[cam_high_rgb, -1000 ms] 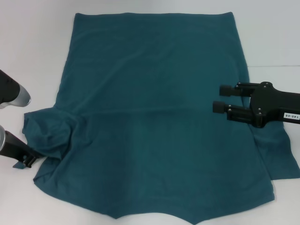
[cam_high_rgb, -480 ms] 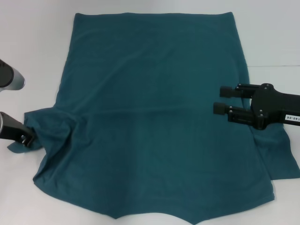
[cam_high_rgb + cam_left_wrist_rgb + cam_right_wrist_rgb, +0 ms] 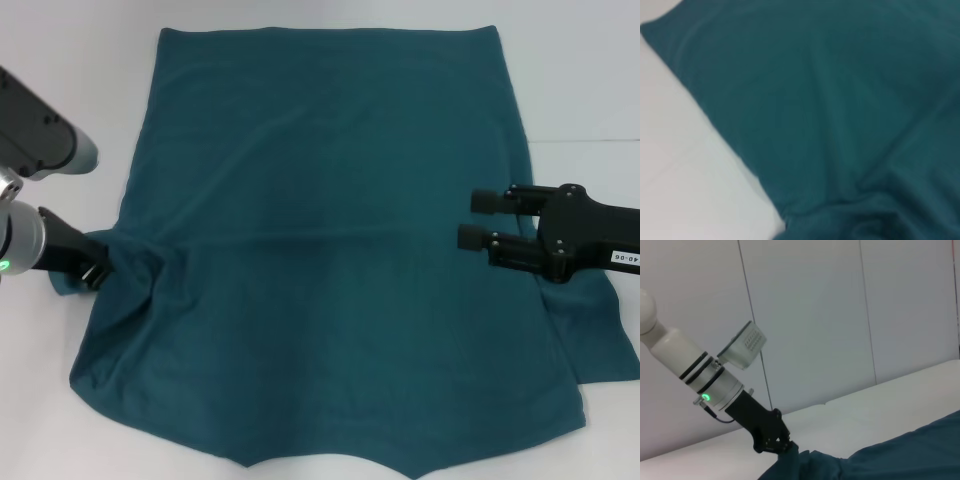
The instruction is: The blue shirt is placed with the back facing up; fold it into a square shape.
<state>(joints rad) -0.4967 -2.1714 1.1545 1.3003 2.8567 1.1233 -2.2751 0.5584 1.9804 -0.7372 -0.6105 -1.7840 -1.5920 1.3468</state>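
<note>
Now, nearest edge: the blue shirt point(image 3: 330, 260) lies back up on the white desk point(image 3: 80, 80), its curved neck edge closest to the robot and its straight hem farthest away.
Left sleeve: a second ago it stuck out bunched beside the body; it is now being drawn in but still sticks out bunched past the shirt's left edge.
Left gripper point(image 3: 98, 272): at that sleeve fold; the right wrist view shows its jaws closed on a pinch of the cloth point(image 3: 790, 452).
Meaning: the left side is still bunched and uneven, so the sleeve fold is still under way.
Right gripper point(image 3: 478, 218): hovers over the shirt's right side, jaws parted and holding nothing, barely shifted from a second ago.
Right sleeve: spread out flat beyond the body, not yet folded.
Surface: smooth, plain white desk, with bare margin around the cloth.
Room: pale panelled wall point(image 3: 840, 315) beyond the desk.
</note>
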